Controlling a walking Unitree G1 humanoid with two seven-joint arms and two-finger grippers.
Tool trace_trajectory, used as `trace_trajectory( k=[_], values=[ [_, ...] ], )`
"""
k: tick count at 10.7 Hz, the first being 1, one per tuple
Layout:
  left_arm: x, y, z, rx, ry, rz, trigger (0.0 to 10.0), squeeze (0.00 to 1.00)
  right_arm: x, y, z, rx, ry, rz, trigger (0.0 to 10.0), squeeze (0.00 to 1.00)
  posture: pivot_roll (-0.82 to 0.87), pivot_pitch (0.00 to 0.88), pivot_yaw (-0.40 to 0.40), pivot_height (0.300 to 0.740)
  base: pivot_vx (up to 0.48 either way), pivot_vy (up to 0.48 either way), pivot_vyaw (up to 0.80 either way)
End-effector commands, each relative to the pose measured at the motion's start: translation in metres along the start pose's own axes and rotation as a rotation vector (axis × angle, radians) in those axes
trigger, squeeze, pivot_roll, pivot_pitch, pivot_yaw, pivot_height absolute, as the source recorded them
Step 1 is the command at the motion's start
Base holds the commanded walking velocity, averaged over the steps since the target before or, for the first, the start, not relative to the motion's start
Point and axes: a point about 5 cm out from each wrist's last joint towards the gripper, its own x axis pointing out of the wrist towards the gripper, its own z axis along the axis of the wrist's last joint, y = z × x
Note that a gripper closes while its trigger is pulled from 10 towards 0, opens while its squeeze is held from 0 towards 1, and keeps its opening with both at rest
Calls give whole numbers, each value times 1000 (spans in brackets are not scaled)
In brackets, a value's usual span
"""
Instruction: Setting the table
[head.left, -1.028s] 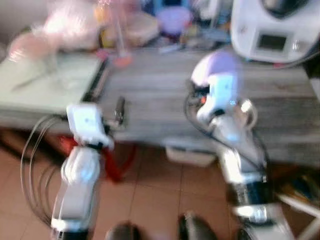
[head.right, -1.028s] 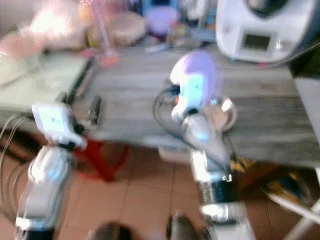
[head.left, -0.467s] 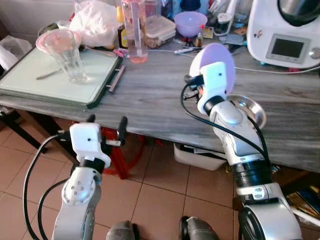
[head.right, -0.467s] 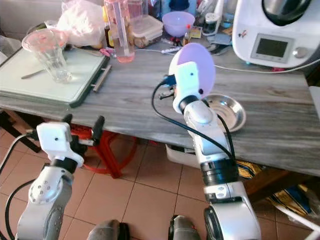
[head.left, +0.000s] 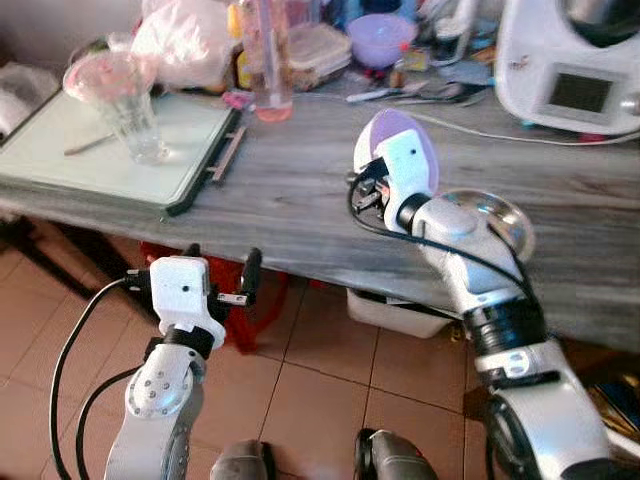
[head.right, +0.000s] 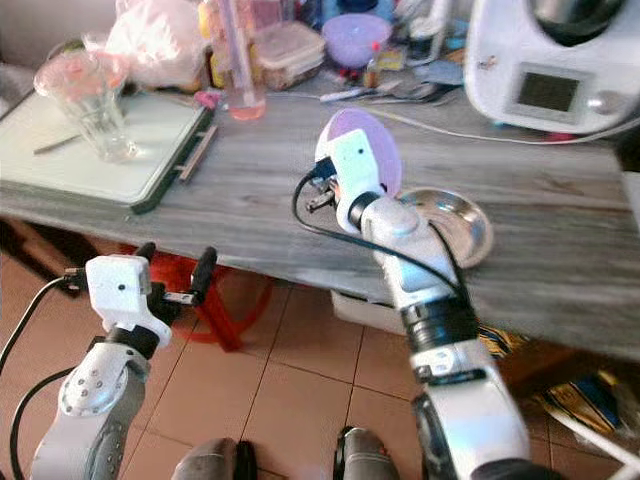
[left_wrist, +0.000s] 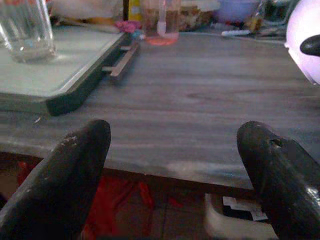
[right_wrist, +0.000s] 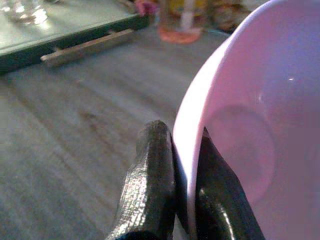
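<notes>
Right gripper (right_wrist: 175, 175) pinches a lilac bowl's (right_wrist: 250, 125) rim, apparently empty. At two o'clock, an empty steel dish (head.right: 450, 222). Left gripper (left_wrist: 172, 160) spread wide, holding nothing.

lilac bowl (head.left: 398, 150), grey wood-grain table (head.left: 300, 190), black pincer fingers (right_wrist: 150, 190)

Right hand (head.right: 335, 185) grips lilac bowl (head.right: 372, 160) on edge above table (head.right: 540, 200).
</notes>
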Motion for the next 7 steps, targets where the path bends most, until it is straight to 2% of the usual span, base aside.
trace_trajectory(
  k=[1,3,4,5,6,7],
  values=[
    [-3,0,2,8,3,4,10000,0,3,4,4,-20,4,41,10000,0,95,135,23,740,0,0,0],
    [-5,-2,1,-7,21,-6,10000,0,3,5,3,-32,34,97,10000,0,96,140,18,740,0,0,0],
    [-6,-3,-1,-9,30,-10,10000,0,1,4,-2,-56,74,111,10000,43,96,140,17,740,0,0,0],
    [-7,-3,-2,-8,38,-10,10000,0,0,2,-3,-58,85,114,10000,212,95,138,18,740,0,0,0],
    [-8,-6,-5,-6,58,-18,10000,0,-2,0,-6,-68,116,130,10000,1000,92,135,17,740,0,0,0],
    [-8,-7,-6,-9,63,-22,10000,0,-6,-4,-8,-92,146,141,10000,1000,84,130,14,740,0,0,0]
  ],
)
